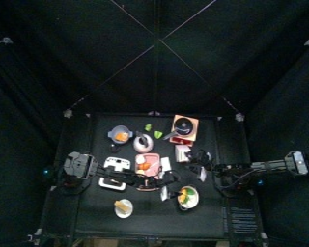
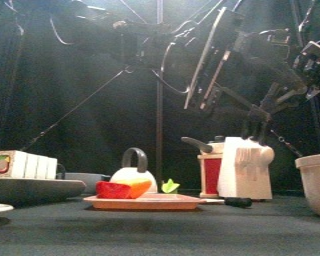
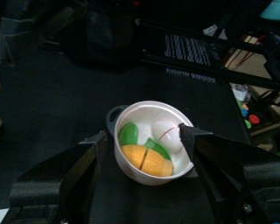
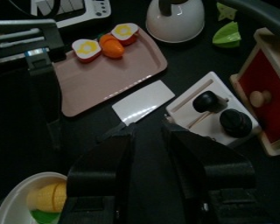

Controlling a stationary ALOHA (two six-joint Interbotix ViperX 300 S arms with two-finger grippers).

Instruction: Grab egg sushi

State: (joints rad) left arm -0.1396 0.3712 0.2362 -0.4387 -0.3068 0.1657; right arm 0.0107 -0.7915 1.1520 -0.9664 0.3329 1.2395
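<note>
In the top view a small tan-topped piece, seemingly the egg sushi (image 1: 124, 206), lies on a small white plate near the table's front left; it is too small to be sure. It does not clearly show in the other views. My left gripper (image 1: 98, 172) is at the table's left side, open and empty; in the left wrist view its jaws (image 3: 143, 142) frame a white bowl (image 3: 166, 118) holding yellow, green and white pieces. My right gripper (image 1: 209, 174) is at the right side, open and empty (image 4: 152, 162), above the table beside the pink tray.
A pink tray (image 4: 101, 83) with small egg and orange pieces lies mid-table. A white kettle (image 2: 133, 176), a red-and-white box (image 2: 240, 165), a white-bladed cleaver (image 4: 143, 102) and a white toaster-like block (image 2: 23, 165) stand around it. The bowl (image 1: 187, 198) is front right.
</note>
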